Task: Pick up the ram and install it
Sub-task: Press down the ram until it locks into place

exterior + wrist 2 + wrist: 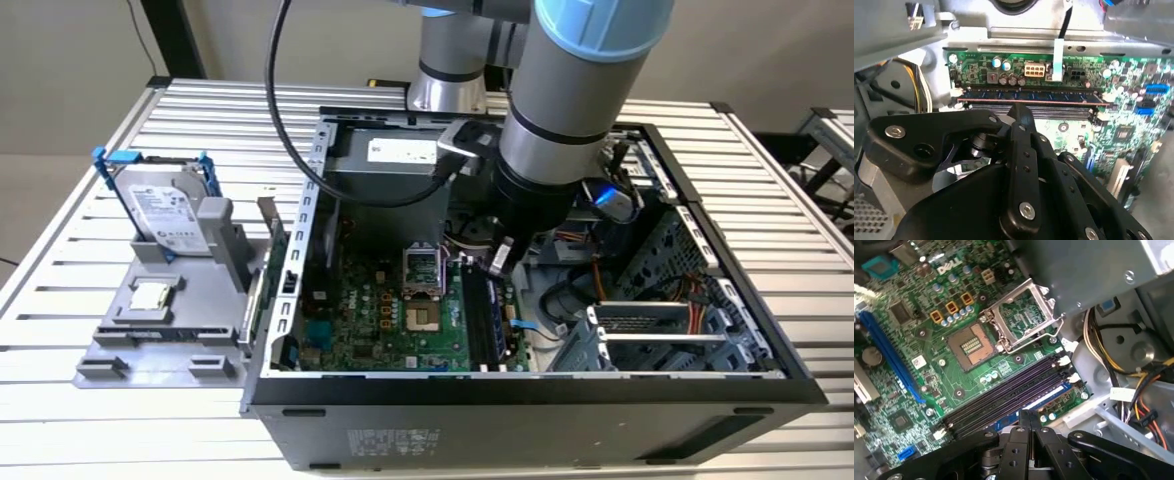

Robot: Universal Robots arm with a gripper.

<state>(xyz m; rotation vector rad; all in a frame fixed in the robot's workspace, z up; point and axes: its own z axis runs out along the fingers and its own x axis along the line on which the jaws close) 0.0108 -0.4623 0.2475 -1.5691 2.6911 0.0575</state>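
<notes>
The ram (1029, 96), a long dark stick with bluish chips, stands on edge in one of the black motherboard slots (1054, 111). In the first wrist view the ram (1046, 396) sits in the slot nearest my fingers. My gripper (1021, 111) is shut with nothing between its fingers, and its tips are a few centimetres above the ram, not touching it. In the first wrist view the gripper (1028, 415) hangs just over the row of slots (1004, 395). In the exterior view the gripper (497, 262) reaches down inside the open computer case (534, 385), above the slots (483, 320).
The open processor socket (973, 345) lies beside the slots. Bundled cables (1149, 390) and a drive cage (654, 335) crowd the case at the exterior view's right. Outside the case, a hard drive in a blue frame (167, 205) and a small chip (151, 295) rest on a grey fixture.
</notes>
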